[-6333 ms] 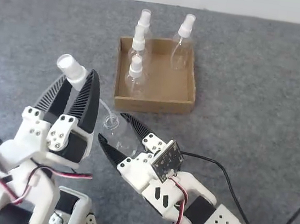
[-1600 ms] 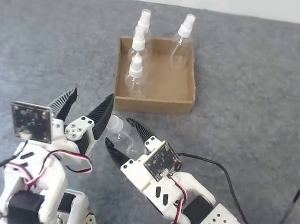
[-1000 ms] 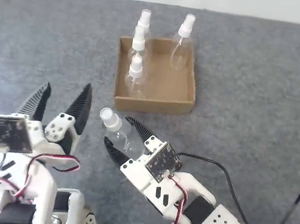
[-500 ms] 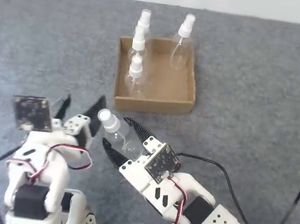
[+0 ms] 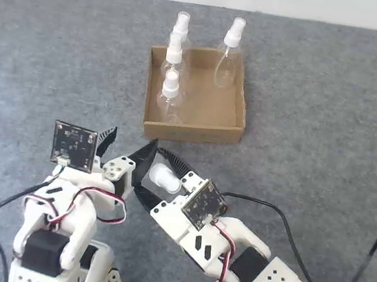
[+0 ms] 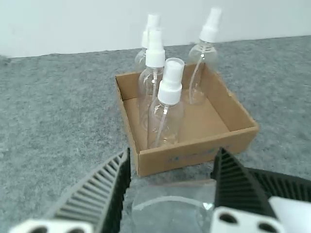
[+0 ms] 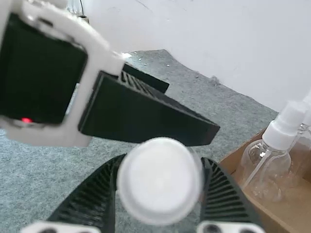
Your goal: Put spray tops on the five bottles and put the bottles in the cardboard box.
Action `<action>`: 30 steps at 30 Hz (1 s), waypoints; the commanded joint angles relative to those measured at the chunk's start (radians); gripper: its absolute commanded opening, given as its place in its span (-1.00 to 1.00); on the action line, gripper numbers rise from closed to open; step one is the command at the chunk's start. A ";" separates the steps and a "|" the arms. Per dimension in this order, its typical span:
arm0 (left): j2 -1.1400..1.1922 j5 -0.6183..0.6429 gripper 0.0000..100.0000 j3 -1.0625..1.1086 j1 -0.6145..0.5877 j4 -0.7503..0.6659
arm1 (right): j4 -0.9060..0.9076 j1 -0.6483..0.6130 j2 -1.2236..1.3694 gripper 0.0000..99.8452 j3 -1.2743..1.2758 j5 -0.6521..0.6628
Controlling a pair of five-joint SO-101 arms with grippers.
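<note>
The grey table is carrying everything, and both arms are crowding together on its near side. The cardboard box is sitting farther back with its top open. Four bottles are standing upright there, each wearing a white spray top; I can't tell whether the rear two are inside the box. The right gripper is clamping the fifth bottle just in front of the box, with its white cap pointing sideways. The left gripper is spread wide, its fingers straddling that bottle's clear body.
</note>
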 commanded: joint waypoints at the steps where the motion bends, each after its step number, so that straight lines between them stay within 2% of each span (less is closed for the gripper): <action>1: -0.005 -0.015 -0.48 -0.061 -0.072 -0.015 | -0.012 -0.005 -0.012 -0.80 -0.057 0.011; 6: -0.005 -0.018 -0.48 -0.119 -0.232 -0.015 | 0.051 0.053 -0.013 -0.80 -0.091 0.009; 13: -0.005 -0.015 -0.48 -0.105 -0.394 -0.015 | 0.320 0.162 -0.005 -0.80 -0.270 -0.069; 22: -0.005 -0.015 -0.48 -0.012 -0.491 -0.026 | 0.542 0.318 0.002 -0.79 -0.508 -0.054; 30: -0.005 -0.014 -0.47 0.159 -0.562 -0.195 | 0.588 0.417 0.292 -0.80 -0.766 -0.012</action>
